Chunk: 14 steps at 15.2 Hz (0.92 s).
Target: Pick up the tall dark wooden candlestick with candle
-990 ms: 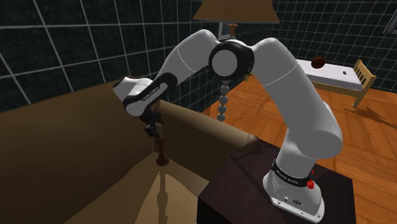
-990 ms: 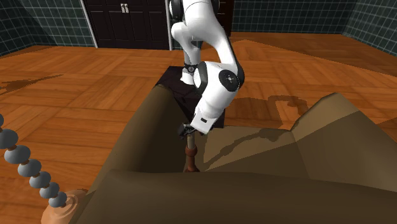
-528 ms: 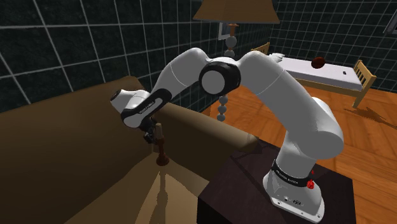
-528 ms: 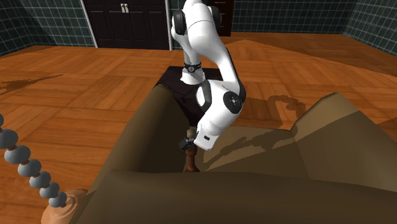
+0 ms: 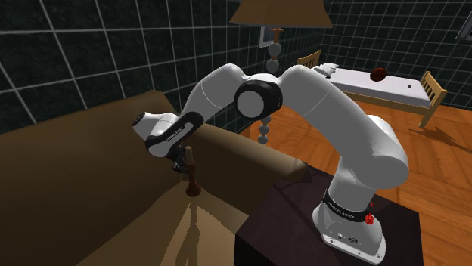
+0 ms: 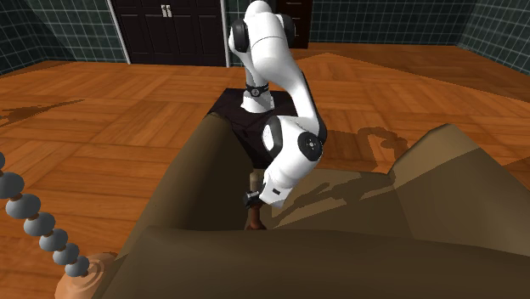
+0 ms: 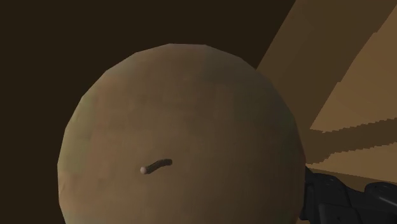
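While hovering low over the brown sofa (image 5: pixel 72 155) — gripper (image 5: pixel 181 161) right against the top of the dark candlestick (image 5: pixel 193 177)
Standing upright on the seat (image 5: pixel 140 223), just beside the armrest (image 5: pixel 238 153); candle (image 7: pixel 184 108) top and wick (image 7: pixel 156 167) close before the wrist camera — jaws clasped on it or apart, cannot tell

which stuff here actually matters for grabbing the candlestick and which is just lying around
For the job:
- dark candlestick with candle, standing upright on the sofa seat
- gripper, close beside the candlestick's upper part

Just lying about:
- brown sofa, which only bears the candlestick
- floor lamp
- bed, with a dark round thing on it
- dark doors
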Tool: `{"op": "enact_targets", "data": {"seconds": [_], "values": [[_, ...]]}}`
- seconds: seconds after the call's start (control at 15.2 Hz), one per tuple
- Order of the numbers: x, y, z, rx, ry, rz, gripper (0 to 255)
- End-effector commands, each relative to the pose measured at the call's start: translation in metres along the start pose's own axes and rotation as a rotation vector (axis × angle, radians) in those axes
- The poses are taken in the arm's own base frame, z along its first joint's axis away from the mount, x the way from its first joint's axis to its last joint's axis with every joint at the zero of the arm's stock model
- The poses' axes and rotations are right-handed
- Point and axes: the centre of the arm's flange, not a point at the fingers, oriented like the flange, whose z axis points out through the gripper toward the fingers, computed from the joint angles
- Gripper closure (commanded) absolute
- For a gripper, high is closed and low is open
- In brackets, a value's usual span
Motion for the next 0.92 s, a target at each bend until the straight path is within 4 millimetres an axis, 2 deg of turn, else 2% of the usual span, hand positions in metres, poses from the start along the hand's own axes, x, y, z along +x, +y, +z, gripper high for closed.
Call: {"op": "enact_targets", "data": {"seconds": [0.0, 0.4, 0.86], "values": [[0.0, 0.0, 0.0, 0.0, 0.0, 0.0, 255], [0.0, 0.0, 0.0, 0.0, 0.0, 0.0, 255], [-0.016, 0.007, -0.032, 0.0, 0.0, 0.0, 255]]}}
